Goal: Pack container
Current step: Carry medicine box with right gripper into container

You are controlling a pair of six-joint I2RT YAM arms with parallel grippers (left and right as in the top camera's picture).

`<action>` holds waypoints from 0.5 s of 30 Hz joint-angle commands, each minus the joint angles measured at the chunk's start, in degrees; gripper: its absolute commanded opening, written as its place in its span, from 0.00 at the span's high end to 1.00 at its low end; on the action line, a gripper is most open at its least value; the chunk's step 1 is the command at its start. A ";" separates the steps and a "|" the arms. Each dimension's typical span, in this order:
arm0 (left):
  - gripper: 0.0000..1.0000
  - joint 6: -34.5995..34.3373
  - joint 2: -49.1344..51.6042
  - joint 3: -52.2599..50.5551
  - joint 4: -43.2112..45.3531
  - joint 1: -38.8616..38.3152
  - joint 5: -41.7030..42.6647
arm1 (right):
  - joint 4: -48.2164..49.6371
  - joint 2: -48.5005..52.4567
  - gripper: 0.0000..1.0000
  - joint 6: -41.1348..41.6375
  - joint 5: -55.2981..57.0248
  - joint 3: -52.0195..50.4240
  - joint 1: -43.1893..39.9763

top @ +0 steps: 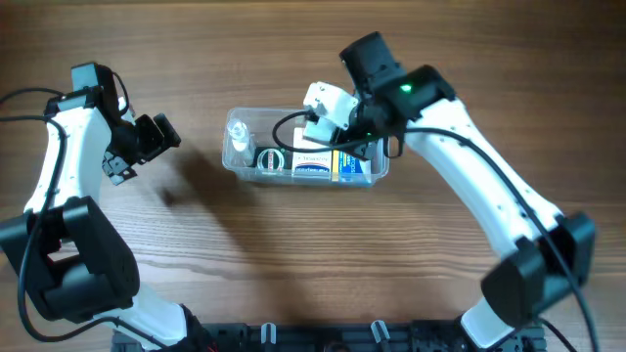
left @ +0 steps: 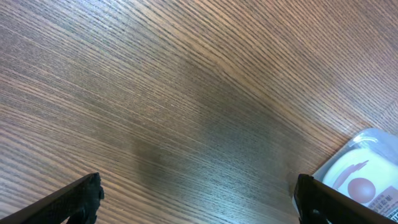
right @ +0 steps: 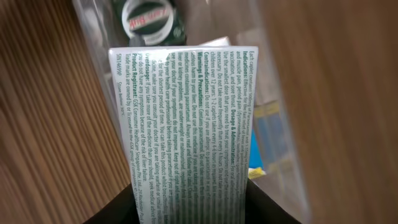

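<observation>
Right gripper (right: pixel 191 196): pinching white printed box (right: pixel 186 112), seemingly just above container (top: pixel 228 158). Left gripper (left: pixel 196 190): jaws spread wide, hovering over wooden table (left: pixel 186 93).

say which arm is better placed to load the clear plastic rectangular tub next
Right: the right gripper holds a white printed box over the clear plastic tub; the left gripper hangs open aside.

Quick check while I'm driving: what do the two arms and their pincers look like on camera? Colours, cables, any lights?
The left arm and right arm have white tubular links, chunky black joints and black cables alongside. A green light glows on the right arm's black wrist housing, beside a white block. The left pincer is black, with flat dark fingers.
</observation>
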 commanded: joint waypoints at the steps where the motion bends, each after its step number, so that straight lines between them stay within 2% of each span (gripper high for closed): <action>1: 0.00 -0.50 -1.46 -0.37 0.00 0.11 -0.13 | 0.26 6.08 0.56 -3.63 -1.73 0.09 0.15; 6: 0.00 -0.50 -1.46 -0.37 0.00 0.11 -0.13 | 1.53 11.43 0.55 -3.39 -0.85 0.09 0.13; 12: 0.00 -0.50 -1.46 -0.35 0.00 0.11 -0.13 | 1.90 12.59 0.35 -3.23 0.83 0.09 0.13; 15: 0.00 -0.50 -1.46 -0.35 0.00 0.11 -0.13 | 2.40 12.59 0.33 -2.23 1.14 0.11 0.13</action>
